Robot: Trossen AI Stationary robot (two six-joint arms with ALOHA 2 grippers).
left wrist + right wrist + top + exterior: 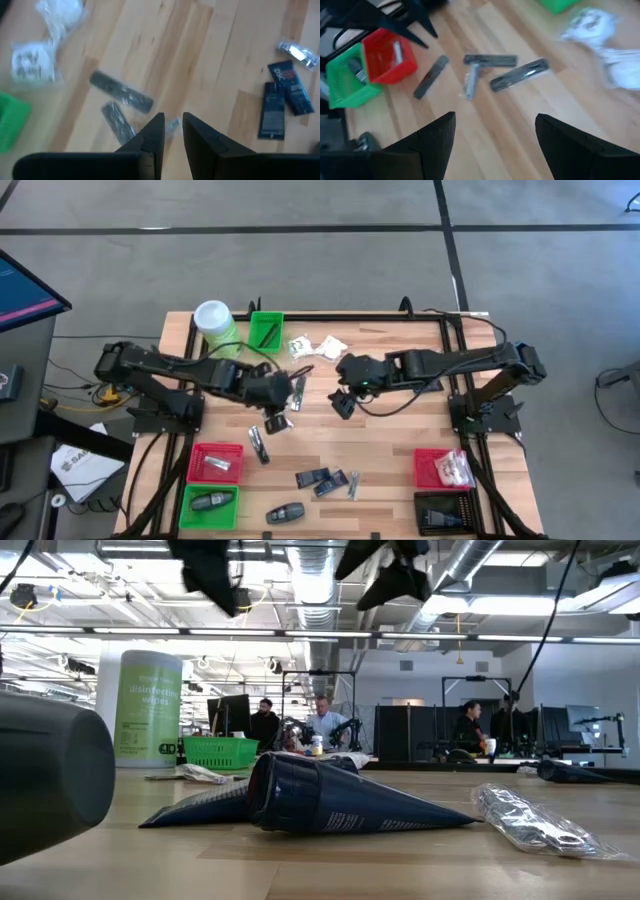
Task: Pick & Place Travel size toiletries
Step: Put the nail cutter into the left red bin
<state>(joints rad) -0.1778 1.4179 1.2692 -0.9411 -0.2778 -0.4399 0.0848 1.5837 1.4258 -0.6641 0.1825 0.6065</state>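
**Both grippers above mid-table, nothing held**

We see the left gripper (172, 131) over the table (400, 440), fingers narrow with a small gap, empty. Beneath it lie dark slim packets (121, 91) and a small clear packet (172, 123). The right gripper (495, 132) hovers nearby, fingers wide, empty. White sachets (318, 346) lie beside the green bin (265, 331); blue-black packets (322, 479) sit toward the front edge.
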